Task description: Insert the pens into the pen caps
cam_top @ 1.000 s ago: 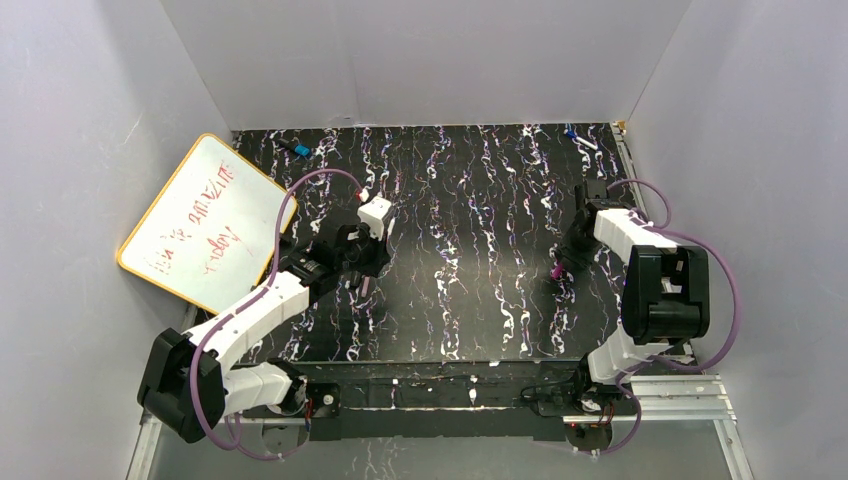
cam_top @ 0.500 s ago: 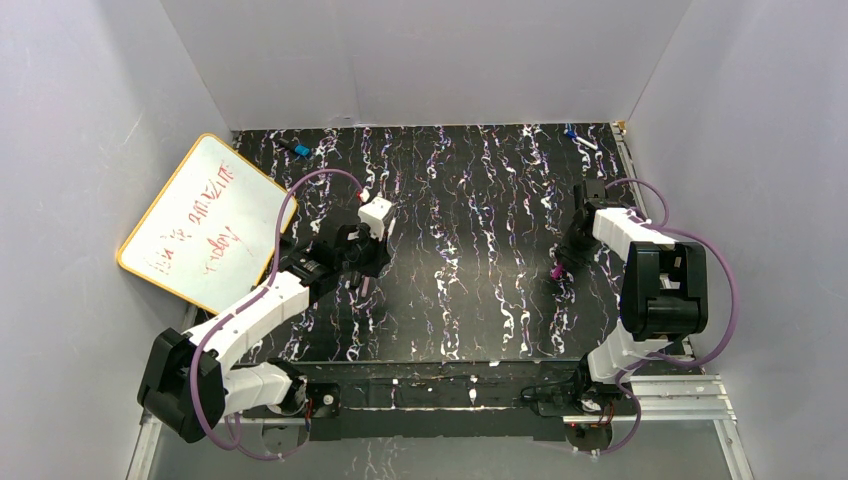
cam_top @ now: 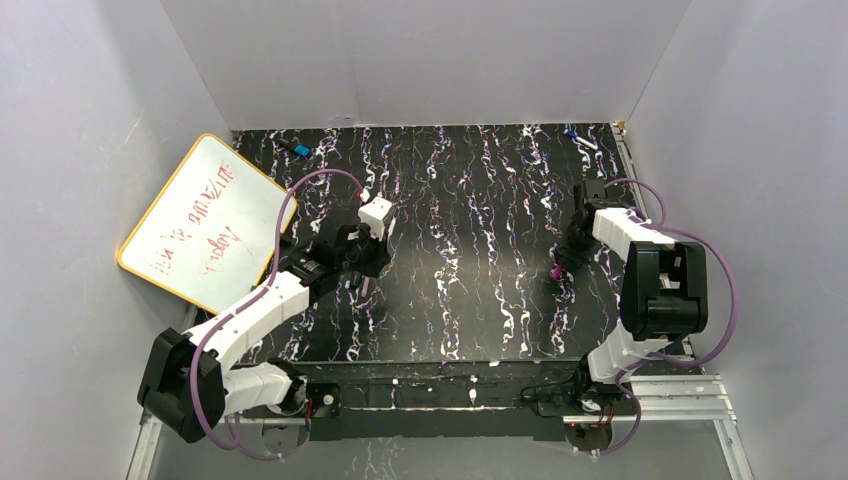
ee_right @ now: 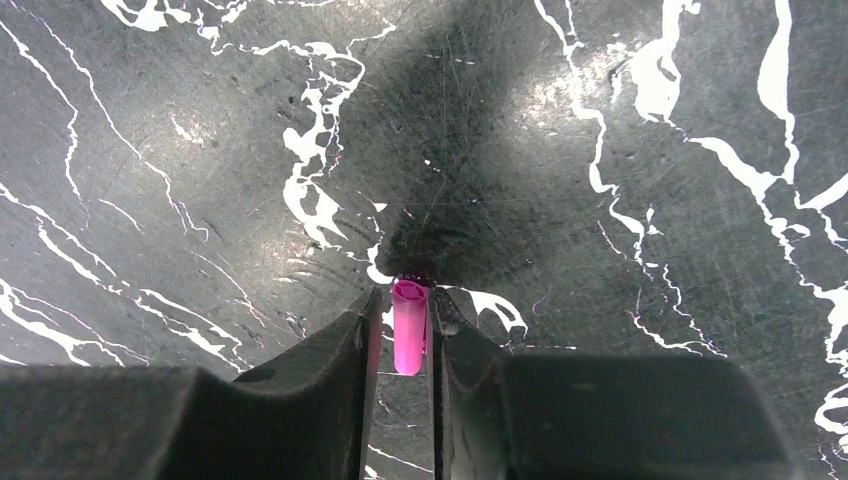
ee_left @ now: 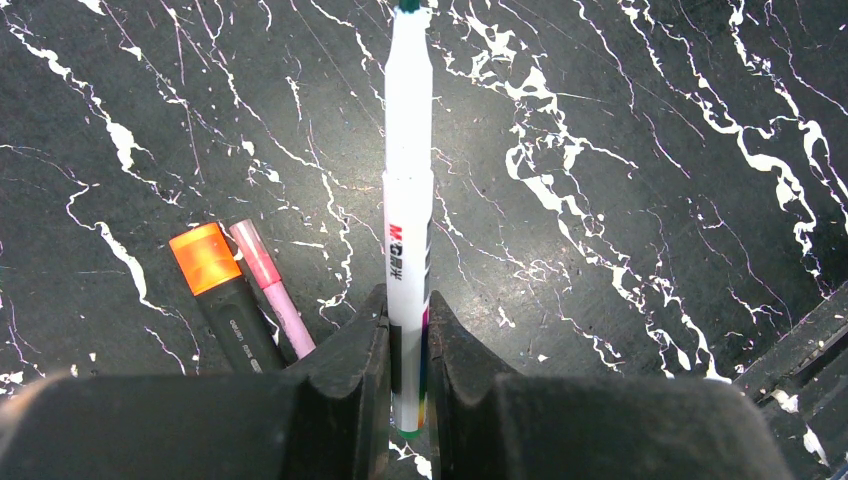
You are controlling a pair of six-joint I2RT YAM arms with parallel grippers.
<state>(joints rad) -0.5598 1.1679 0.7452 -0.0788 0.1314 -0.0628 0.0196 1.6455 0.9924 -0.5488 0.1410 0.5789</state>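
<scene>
My left wrist camera shows what the top view partly hides. My left gripper [ee_left: 408, 312] is pressed onto a white pen [ee_left: 408, 190], which runs straight out from between the fingers. Its barrel has print on it, narrows past a step, and ends in a dark tip at the frame's edge. Just left of my fingers a black pen [ee_left: 225, 305] with an orange end lies on the desk [ee_left: 620, 150], with a thin pink pen [ee_left: 272, 300] touching its side. From above, my own arm partly covers all three, and I see the left gripper [cam_top: 362, 265] over the left half of the desk, about midway between the near and far edges.

My right wrist camera shows my right gripper [ee_right: 405, 305] closing on a magenta cap [ee_right: 409, 338]. The cap is a short tube lengthwise between the fingers, its round rim pointing away from me. I cannot tell whether it touches the desk. From above, the cap [cam_top: 556, 271] is only a pink speck under the right gripper [cam_top: 560, 265], near the right edge.

Only the top view shows the whiteboard [cam_top: 195, 222] propped at the left edge, a small blue thing [cam_top: 301, 149] by the far edge, and another [cam_top: 578, 137] in the far right corner.
</scene>
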